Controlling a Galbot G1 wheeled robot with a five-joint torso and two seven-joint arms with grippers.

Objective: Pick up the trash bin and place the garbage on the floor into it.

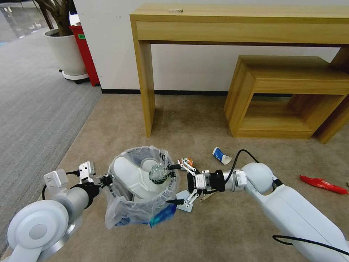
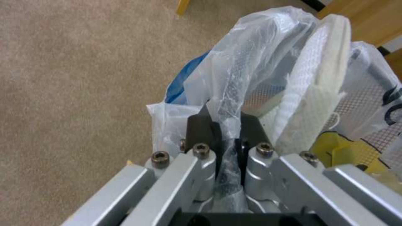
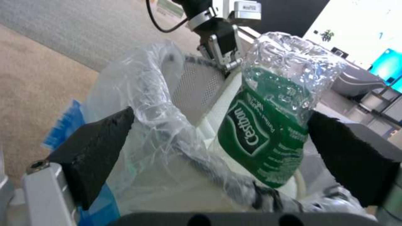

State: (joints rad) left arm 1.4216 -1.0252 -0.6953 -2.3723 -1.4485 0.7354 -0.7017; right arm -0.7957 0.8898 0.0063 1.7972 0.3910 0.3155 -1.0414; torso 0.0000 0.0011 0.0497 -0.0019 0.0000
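Crushed bottle (image 3: pixel 272 125) sits in trash bin (image 1: pixel 143 189), L gripper (image 2: pixel 226 125) jaws clamping rim, R gripper (image 1: pixel 173 183) jaws apparently released.

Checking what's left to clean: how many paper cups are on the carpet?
1: a blue-and-white paper cup lies on its side on the carpet between the trash bin and the low wooden bench. More could be hidden behind the bin.
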